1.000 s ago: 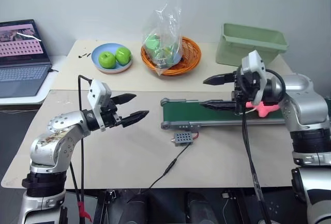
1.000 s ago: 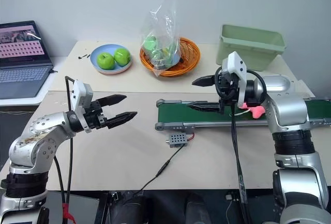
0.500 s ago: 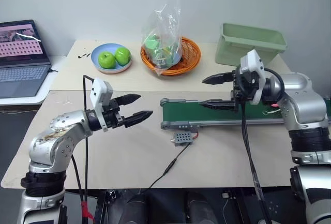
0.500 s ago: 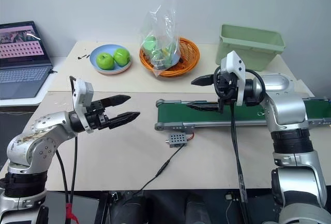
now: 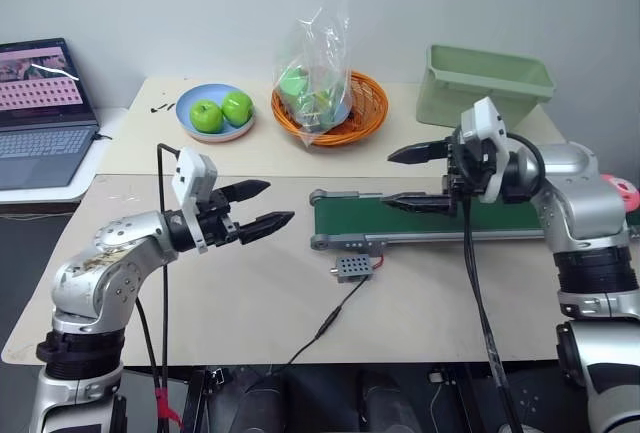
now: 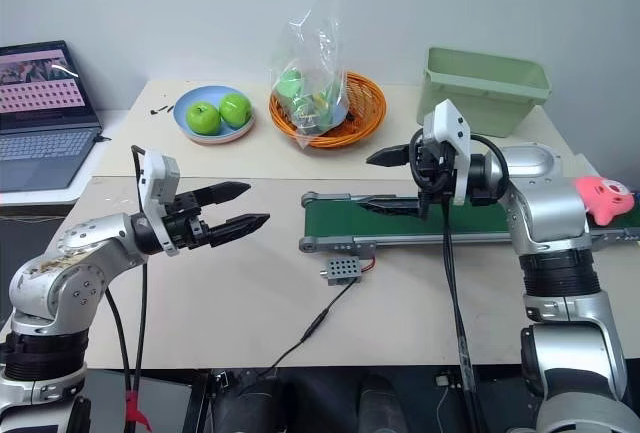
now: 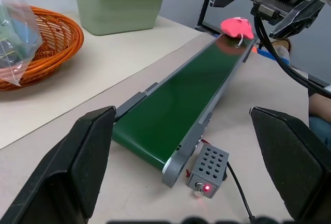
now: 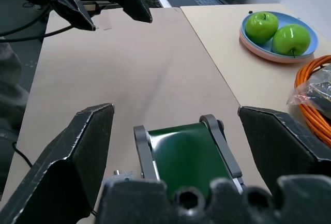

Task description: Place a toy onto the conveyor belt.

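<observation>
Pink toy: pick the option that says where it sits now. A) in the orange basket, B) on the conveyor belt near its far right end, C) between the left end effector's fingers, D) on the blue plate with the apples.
B: the pink toy lies on the dark-green conveyor belt at its far right end, past the right arm, free of both end effectors.

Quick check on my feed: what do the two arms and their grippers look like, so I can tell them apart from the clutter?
Both arms have rounded silver-grey metal shells with black ribbed joint rings. The left gripper and the right gripper each have two pointed black fingers and a white block mounted on the wrist. A black cable hangs from each wrist. The left arm's shell looks scuffed, with brownish marks.
</observation>
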You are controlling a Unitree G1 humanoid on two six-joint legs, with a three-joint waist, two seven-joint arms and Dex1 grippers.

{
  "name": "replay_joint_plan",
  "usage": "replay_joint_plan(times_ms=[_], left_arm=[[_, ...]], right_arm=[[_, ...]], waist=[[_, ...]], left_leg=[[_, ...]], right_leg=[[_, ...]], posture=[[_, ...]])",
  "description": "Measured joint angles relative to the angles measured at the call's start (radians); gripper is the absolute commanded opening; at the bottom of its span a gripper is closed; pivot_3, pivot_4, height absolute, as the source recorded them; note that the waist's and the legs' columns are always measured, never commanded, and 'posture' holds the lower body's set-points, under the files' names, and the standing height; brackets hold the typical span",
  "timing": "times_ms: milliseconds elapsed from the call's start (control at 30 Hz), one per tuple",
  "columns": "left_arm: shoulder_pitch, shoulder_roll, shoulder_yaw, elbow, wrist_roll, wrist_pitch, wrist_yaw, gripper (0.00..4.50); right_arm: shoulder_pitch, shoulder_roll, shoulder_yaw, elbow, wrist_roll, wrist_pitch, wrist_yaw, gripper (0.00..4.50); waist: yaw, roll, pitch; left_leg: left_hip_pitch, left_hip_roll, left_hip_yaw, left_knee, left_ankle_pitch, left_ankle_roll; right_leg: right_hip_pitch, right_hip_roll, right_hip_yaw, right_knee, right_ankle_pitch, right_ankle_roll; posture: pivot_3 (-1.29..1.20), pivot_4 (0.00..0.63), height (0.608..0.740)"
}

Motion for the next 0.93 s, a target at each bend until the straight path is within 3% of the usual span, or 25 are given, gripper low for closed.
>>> replay_joint_plan(times_ms=[933], left_arm=[[-0.005,0.057,0.04,-0.013,-0.095,0.051,0.038,4.41]], right_arm=[[0.003,0.025,0.019,0.014,-0.023,-0.028,-0.005,4.5]], waist=[[0.0,0.0,0.0]], left_leg=[[0.0,0.0,0.0,0.0,0.0,0.0]], right_leg=[[0.0,0.0,0.0,0.0,0.0,0.0]], posture=[[0.0,0.15,0.74]])
